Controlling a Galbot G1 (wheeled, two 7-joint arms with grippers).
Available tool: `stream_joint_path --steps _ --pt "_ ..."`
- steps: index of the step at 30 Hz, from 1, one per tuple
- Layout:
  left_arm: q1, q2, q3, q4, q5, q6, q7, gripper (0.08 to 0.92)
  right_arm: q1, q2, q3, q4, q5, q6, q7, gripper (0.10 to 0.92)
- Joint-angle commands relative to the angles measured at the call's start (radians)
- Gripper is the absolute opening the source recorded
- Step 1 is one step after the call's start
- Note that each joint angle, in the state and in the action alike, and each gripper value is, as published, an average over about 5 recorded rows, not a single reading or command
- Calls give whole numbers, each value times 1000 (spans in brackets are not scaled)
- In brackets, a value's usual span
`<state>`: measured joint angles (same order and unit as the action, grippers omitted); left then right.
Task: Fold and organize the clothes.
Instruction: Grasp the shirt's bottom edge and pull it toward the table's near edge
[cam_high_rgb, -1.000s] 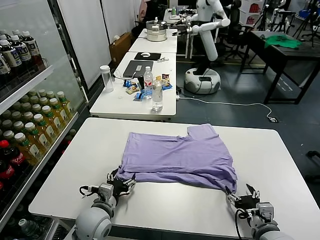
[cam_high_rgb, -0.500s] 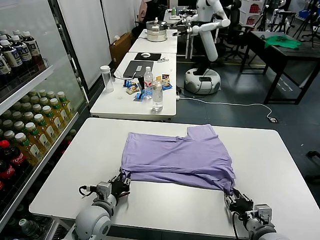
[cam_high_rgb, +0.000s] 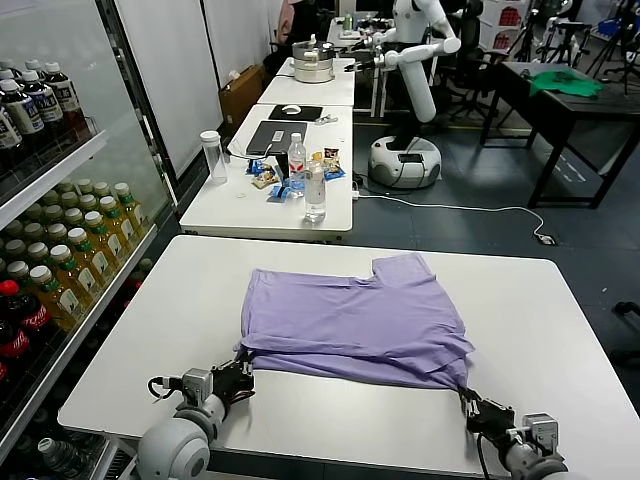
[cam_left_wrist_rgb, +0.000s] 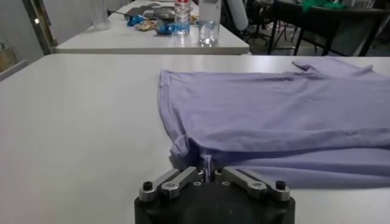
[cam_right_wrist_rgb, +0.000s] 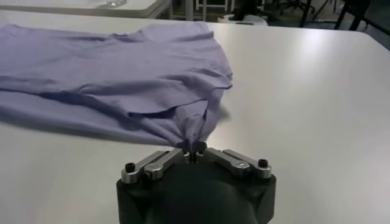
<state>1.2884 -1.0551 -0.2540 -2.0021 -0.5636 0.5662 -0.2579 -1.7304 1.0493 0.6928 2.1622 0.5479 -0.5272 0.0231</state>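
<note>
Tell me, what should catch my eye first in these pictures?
A soft lavender short-sleeved T-shirt, folded over itself, lies in the middle of the white table. At the table's near edge, the left pincer and the right pincer each clamp a near corner of it. On the left stands a glass-fronted cooler of bottled drinks.

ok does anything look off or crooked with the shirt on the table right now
Nothing damaged or spilled. The T-shirt lies half-folded and slightly askew, its near corners bunched where the left gripper and right gripper pinch them.
</note>
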Motion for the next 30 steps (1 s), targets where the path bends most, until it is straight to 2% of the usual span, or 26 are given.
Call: stream_joint_path --steps 1,10,17,21,25,30 --pt "193 28 -17 -156 31 4 4 124 -266 31 108 154 -75 29 -19 117" --pt "336 56 -51 -279 120 15 4 124 -449 97 118 277 -244 71 -16 117" --pt "361 76 -78 -298 143 16 3 124 -416 95 137 280 -295 86 12 122" --pt "366 85 -94 -345 150 17 4 155 -354 88 147 286 -277 133 32 200" --pt "321 103 -118 -365 147 16 -1 259 -267 58 164 282 -217 152 58 312" --pt "212 119 -122 -289 118 16 -2 406 -108 2 145 205 -143 140 81 459"
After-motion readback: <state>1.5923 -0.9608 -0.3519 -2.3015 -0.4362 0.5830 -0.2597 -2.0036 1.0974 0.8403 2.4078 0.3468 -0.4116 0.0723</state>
